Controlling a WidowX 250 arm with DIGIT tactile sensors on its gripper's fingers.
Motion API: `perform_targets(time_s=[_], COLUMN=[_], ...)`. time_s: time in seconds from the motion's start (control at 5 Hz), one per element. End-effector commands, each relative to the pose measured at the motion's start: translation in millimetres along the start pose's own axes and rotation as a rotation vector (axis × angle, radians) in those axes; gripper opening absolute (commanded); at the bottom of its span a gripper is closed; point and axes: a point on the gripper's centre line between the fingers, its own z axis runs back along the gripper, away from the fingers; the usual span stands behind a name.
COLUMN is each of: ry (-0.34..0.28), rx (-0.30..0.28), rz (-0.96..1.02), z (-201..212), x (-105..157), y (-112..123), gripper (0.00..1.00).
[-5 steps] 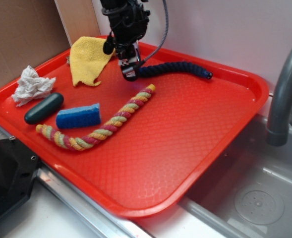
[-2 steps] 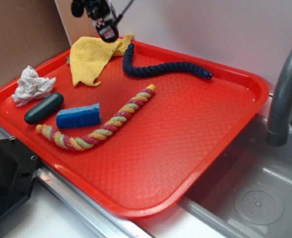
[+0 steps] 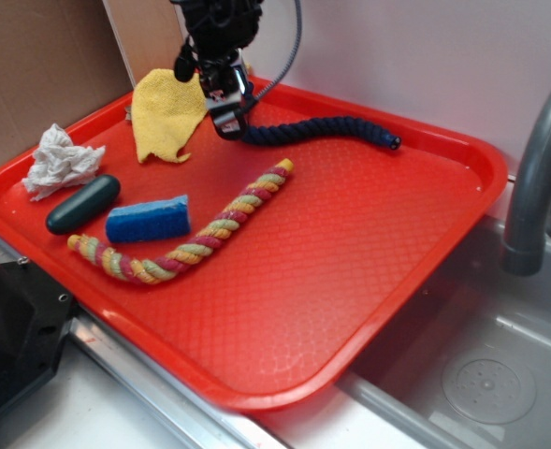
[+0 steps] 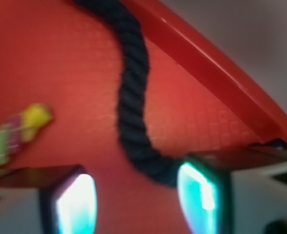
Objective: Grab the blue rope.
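1. Two ropes lie on the red plastic tray (image 3: 369, 309), which I take as the landmark throughout.
2. Along the tray's far rim lies the thick navy twisted rope (image 3: 317, 129), its bound end with a pale spot pointing toward the tray's right-hand far corner.
3. The black robot arm's fingers (image 3: 226, 120) are low over the rope's other end, near the middle of the tray's far rim.
4. From the wrist view, the fingers (image 4: 136, 200) stand apart, with their pale glowing pads (image 4: 76, 204) on either side; the navy rope (image 4: 133, 112) curves down between them, and its end passes close by or behind the right pad, though the blur hides whether they touch.
5. The fingers hold nothing that I can see.
6. Toward the tray's centre, the red, yellow and green twisted rope (image 3: 186, 238) runs diagonally, apart from the navy one.
7. Just beside its near-left stretch sits a bright blue rectangular sponge (image 3: 148, 221), and next to that a dark green rounded oblong object (image 3: 82, 204).
8. A crumpled white paper wad (image 3: 60, 161) lies by the tray's left rim.
9. A yellow cloth (image 3: 166, 114) lies at the tray's far-left corner, just left of the fingers.
10. Beyond the tray's right rim stands a grey curved faucet (image 3: 537, 168) over a steel sink (image 3: 471, 374).
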Motion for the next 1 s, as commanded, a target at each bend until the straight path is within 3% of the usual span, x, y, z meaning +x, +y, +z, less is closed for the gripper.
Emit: perform_targets(time_s=[0.0,0.2,0.4,0.6,0.8], ry=[-0.002,0.027,0.029,0.017,-0.009], rx=[0.014,0.003,0.006,0.025,0.107], rz=[-0.039,-0.034,-0.013,0.015,0.104], z=[-13,-27,-28,-19,15], x=[17,17,16,13,8], y=[-2,-3,-1,1,-2], gripper=[1.0,0.26,0.0,0.0,0.0])
